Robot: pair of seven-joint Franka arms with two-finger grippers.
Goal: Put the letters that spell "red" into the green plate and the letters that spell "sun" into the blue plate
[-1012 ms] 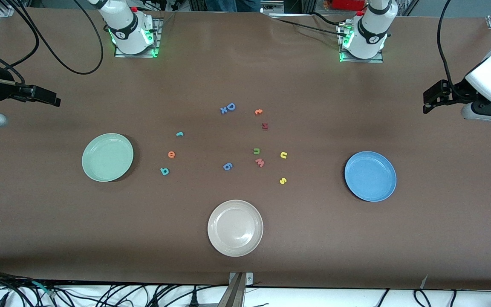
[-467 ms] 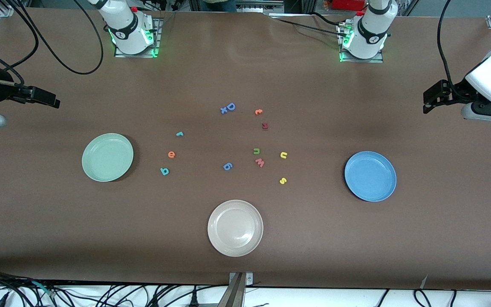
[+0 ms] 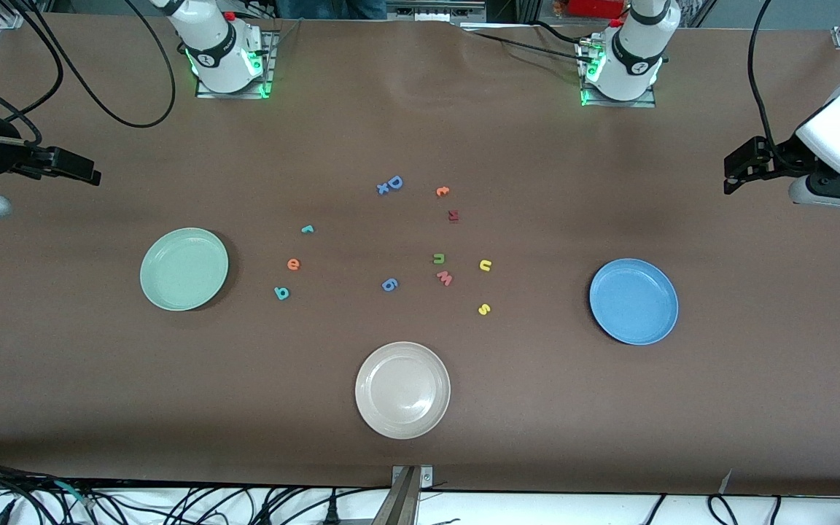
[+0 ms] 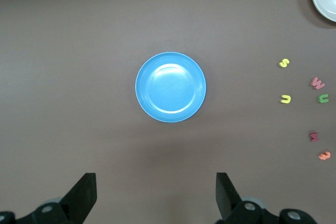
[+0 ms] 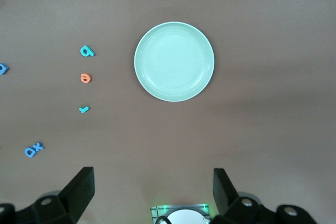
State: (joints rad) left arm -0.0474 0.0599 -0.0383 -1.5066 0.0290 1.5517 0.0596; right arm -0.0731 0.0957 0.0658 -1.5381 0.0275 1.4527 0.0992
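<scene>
The teal "r" (image 3: 308, 229), orange "e" (image 3: 293, 264) and teal "d" (image 3: 281, 293) lie on the table beside the green plate (image 3: 184, 269). The olive "n" (image 3: 438, 258), yellow "u" (image 3: 485, 265) and yellow "s" (image 3: 484, 309) lie mid-table, toward the blue plate (image 3: 634, 301). Both plates hold nothing. My right gripper (image 3: 88, 169) hangs open over the right arm's end of the table, the green plate (image 5: 174, 61) below it. My left gripper (image 3: 732, 175) hangs open over the left arm's end, above the blue plate (image 4: 170, 86). Neither holds anything.
A beige plate (image 3: 402, 390) sits nearest the front camera. Other letters lie among the task's: a pink "w" (image 3: 445, 278), a blue capital "D" (image 3: 391, 184), a small orange letter (image 3: 442, 191), a dark red one (image 3: 453, 216) and a blue one (image 3: 389, 284).
The right gripper has drifted slightly toward its end of the table. The left arm, letters and plates have not moved.
</scene>
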